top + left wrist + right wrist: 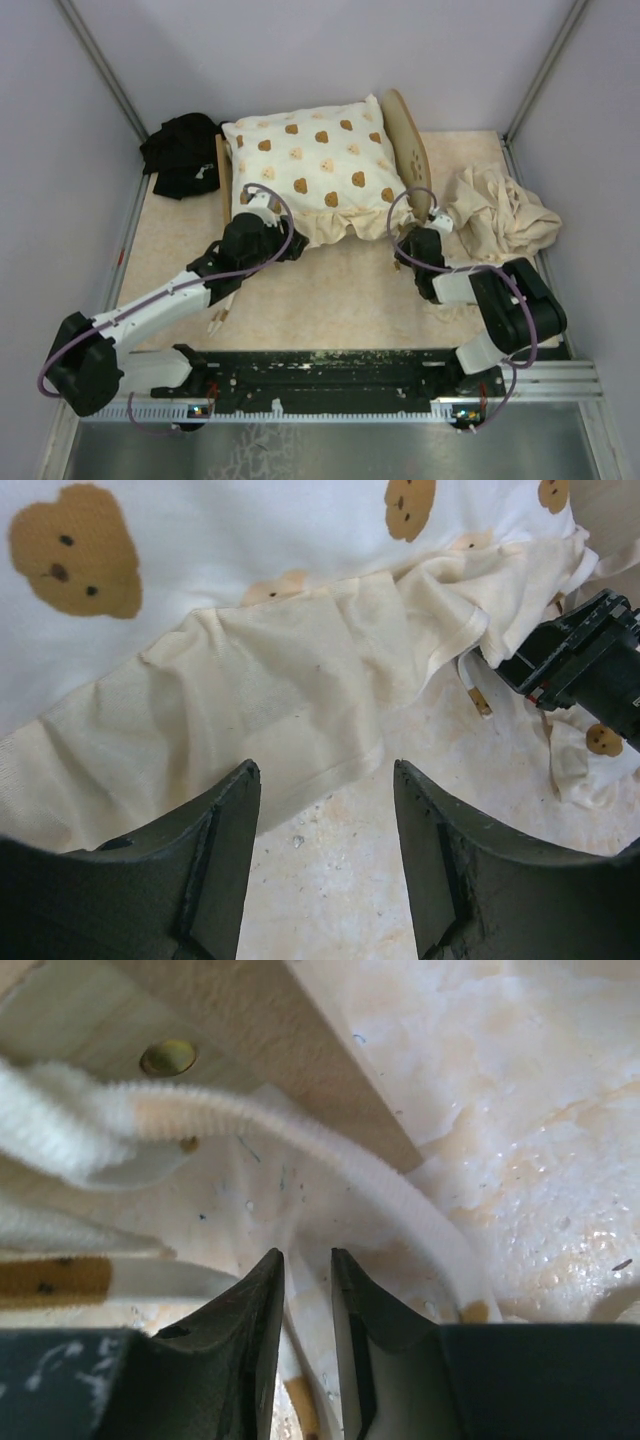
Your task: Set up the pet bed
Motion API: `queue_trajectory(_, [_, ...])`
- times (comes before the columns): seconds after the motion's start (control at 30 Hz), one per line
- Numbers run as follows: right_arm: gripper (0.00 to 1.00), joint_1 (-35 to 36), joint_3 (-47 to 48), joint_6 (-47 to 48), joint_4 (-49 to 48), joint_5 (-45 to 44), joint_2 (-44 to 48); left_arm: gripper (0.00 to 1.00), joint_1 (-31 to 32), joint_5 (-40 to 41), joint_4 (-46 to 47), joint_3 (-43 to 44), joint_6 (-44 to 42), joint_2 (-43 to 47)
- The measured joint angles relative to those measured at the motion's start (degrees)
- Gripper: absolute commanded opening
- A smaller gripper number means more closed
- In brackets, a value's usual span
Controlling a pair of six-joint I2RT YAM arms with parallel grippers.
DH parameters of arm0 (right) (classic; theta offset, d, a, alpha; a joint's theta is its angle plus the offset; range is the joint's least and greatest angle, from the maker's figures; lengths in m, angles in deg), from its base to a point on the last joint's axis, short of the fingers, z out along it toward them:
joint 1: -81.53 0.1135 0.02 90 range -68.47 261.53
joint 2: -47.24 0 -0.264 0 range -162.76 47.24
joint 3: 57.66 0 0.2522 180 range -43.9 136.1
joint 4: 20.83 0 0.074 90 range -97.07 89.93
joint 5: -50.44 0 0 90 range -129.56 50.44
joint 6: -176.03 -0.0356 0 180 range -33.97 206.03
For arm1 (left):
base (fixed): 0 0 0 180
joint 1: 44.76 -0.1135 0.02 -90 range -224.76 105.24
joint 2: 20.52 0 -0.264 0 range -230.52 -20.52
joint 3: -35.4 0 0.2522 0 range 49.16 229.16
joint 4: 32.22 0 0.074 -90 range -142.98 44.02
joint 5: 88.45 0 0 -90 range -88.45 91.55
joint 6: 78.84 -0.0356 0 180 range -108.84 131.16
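- Step in hand, as judged: dressing the pet bed (pixel 406 138), far-centre on the table (pixel 340 295), with the cushion (pixel 310 165) draped over it.
- Left claw (pixel 325 775): released, empty, frill (pixel 250 700) just ahead.
- Right claw (pixel 306 1258): jaws narrow beside the frame; whether it grips, cannot tell.
- Next likely needs: pinch the frill, square the cushion.
- No legible writing.

**A:** How's the light from above?

**B:** Bright, soft and even. The desk (pixel 330 290) carries only faint shadows. The black cloth (pixel 182 152), far left, is a dark lump without detail.

**A:** And the wrist views?

**B:** The left wrist view is sharp on the cushion (pixel 250 540), but the left claw (pixel 325 870) is dark and soft-edged. The right wrist view is very close. Its white trim (pixel 300 1130) blurs at left, and the desk washes out pale at right.
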Motion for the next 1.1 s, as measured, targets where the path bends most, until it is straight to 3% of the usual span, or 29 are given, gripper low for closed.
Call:
queue_trajectory(0.1, [0.19,0.0,1.3,-1.4,1.1,-2.2,-1.0,0.62,-1.4,0.2,-0.5,-0.3,0.2,1.0])
queue_trajectory(0.27, [0.19,0.0,1.4,-2.6,4.5,-4.2,0.7,0.63,-4.2,1.0,-2.3,-0.4,0.7,2.5])
queue_trajectory(0.3, [0.20,0.0,1.4,-2.6,5.9,-4.1,1.7,0.63,-4.7,1.2,-2.9,-0.4,0.7,3.0])
queue_trajectory(0.33, [0.29,0.0,1.4,-2.6,7.6,-3.9,3.2,0.63,-5.4,1.4,-3.5,-0.4,0.7,3.6])
queue_trajectory(0.4, [0.35,0.1,1.4,-2.5,10.4,-2.8,7.2,0.63,-7.3,2.0,-4.4,-0.4,0.7,5.6])
queue_trajectory(0.57, [0.41,2.1,1.4,-1.4,10.8,0.2,9.6,0.64,-10.3,2.0,-5.8,-1.5,0.8,8.2])
queue_trajectory(0.8, [0.41,3.5,1.4,0.1,11.5,1.5,7.3,0.64,-13.3,1.4,-7.4,-2.1,0.7,9.8])
queue_trajectory(1.0, [0.36,8.1,2.3,0.0,15.2,-3.1,5.8,0.64,-17.0,-0.6,-7.6,-2.1,0.7,10.9])
queue_trajectory(1.1, [0.19,9.0,3.8,-1.3,18.9,-7.0,5.5,0.64,-18.8,-2.1,-7.6,-2.1,0.7,10.8])
